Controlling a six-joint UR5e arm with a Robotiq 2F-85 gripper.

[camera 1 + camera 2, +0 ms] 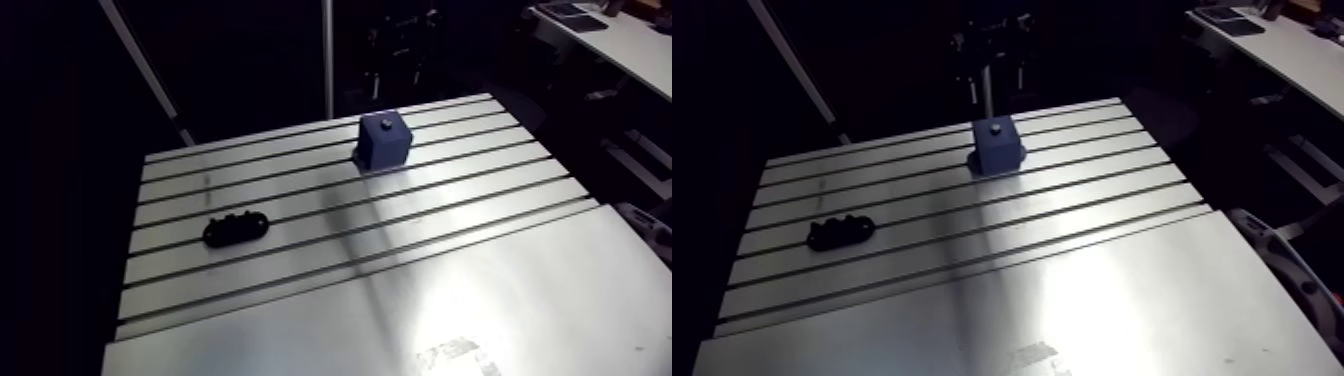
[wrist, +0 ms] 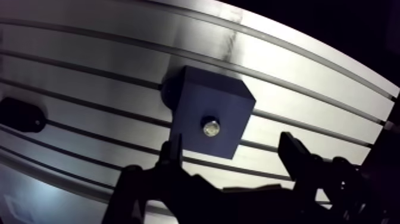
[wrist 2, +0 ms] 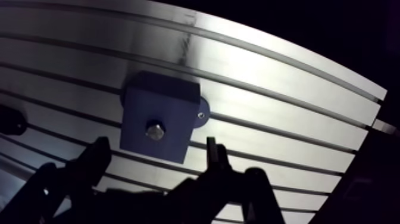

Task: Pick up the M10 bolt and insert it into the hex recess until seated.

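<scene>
A blue block (image 1: 383, 142) stands on the slotted table (image 1: 330, 260), towards its far side. A silvery bolt (image 2: 211, 127) sits head-up in the block's top face; the arm view shows it as a small bright spot (image 1: 386, 125). In the wrist view my gripper (image 2: 232, 152) hovers above the block, open, with nothing between its dark fingers (image 2: 174, 149). The bolt lies just ahead of the gap between them. The gripper shows dimly in the arm view.
A black oblong holder (image 1: 236, 228) lies on the table's left part, well apart from the block. Parallel slots run across the far half of the table, and the near half is smooth plate (image 1: 480, 310).
</scene>
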